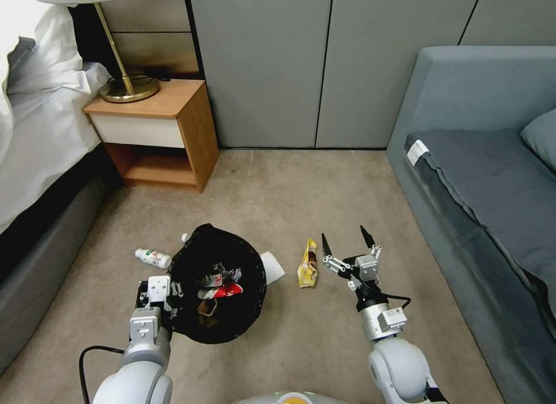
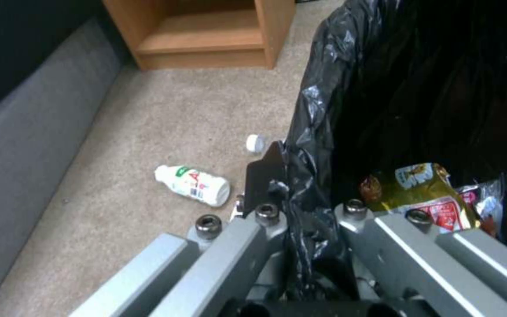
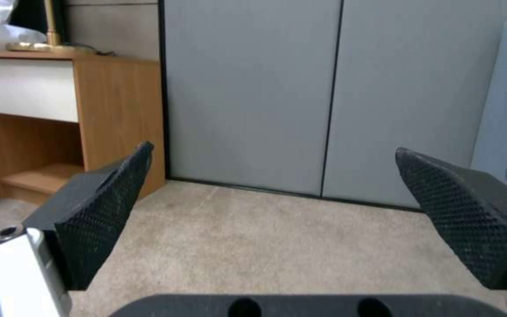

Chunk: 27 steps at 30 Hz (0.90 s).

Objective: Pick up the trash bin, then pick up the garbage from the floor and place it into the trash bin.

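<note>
Left gripper (image 1: 174, 291), lower left of frame, clamps the bag-lined rim of the trash bin (image 1: 217, 282); right gripper (image 1: 346, 241), fingers spread and empty, hovers right of a yellow wrapper (image 1: 307, 265) on carpet.

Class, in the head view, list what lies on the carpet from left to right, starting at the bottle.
Bottle → trash bin held by the left gripper → white paper → yellow wrapper → right gripper, open.
</note>
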Tool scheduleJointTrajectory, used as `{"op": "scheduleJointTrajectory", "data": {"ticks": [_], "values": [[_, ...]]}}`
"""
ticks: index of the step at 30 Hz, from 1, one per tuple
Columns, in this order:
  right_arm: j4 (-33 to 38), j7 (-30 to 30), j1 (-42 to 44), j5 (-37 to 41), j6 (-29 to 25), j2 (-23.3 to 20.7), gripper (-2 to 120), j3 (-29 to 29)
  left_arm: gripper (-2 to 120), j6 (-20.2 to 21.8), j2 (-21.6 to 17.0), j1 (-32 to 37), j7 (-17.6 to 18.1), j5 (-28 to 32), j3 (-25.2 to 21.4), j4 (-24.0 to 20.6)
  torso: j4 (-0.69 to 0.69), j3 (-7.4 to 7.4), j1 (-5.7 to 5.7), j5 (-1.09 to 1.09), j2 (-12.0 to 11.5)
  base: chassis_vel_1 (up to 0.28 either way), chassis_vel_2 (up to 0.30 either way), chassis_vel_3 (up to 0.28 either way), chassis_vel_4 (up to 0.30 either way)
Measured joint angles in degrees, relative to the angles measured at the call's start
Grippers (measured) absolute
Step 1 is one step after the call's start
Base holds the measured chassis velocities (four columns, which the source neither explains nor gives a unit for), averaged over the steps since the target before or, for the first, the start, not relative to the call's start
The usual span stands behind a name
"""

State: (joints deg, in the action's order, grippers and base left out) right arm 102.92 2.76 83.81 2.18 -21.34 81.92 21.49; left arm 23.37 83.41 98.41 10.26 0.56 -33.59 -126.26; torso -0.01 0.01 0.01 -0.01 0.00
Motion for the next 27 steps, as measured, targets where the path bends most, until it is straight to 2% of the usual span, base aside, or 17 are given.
{"op": "scheduleJointTrajectory", "data": {"ticks": [13,18,23,25,26,27], "values": [[-1.3,0.0,-1.8,0.1,0.6,-0.5,100,-1.1,1,0.2,0.0,-0.4,0.0,0.1,-0.1,0.3,0.01,-0.01,-0.01,0.01,0.0,0.000,0.000,0.000,0.000],[-3.5,-3.1,-5.3,0.8,6.3,-2.0,100,-4.1,1,0.3,0.0,-0.3,0.0,0.1,-0.4,0.5,0.01,-0.01,0.00,0.01,0.0,0.000,0.000,0.000,0.000],[-4.4,-4.5,-6.8,2.2,9.4,-2.3,100,-5.8,1,0.3,0.0,-0.2,0.0,0.0,-0.5,0.6,0.01,-0.01,-0.01,0.01,0.0,0.000,0.000,0.000,0.000],[-5.0,-5.3,-7.8,2.9,11.7,-2.5,100,-6.9,1,0.4,0.0,-0.2,0.0,0.0,-0.5,0.6,0.02,-0.01,-0.01,0.01,0.0,0.000,0.000,0.000,0.000],[-6.3,-7.0,-9.6,4.0,15.1,-2.6,100,-8.7,1,0.5,0.1,-0.2,0.0,-0.1,-0.5,0.7,0.01,-0.01,-0.01,0.01,0.0,0.000,0.000,0.000,0.000],[-6.3,-7.0,-9.6,4.0,15.1,-2.6,100,-8.7,1,0.5,0.1,-0.2,0.0,-0.1,-0.5,0.7,0.01,-0.01,-0.01,0.01,0.0,0.000,0.000,0.000,0.000]]}}
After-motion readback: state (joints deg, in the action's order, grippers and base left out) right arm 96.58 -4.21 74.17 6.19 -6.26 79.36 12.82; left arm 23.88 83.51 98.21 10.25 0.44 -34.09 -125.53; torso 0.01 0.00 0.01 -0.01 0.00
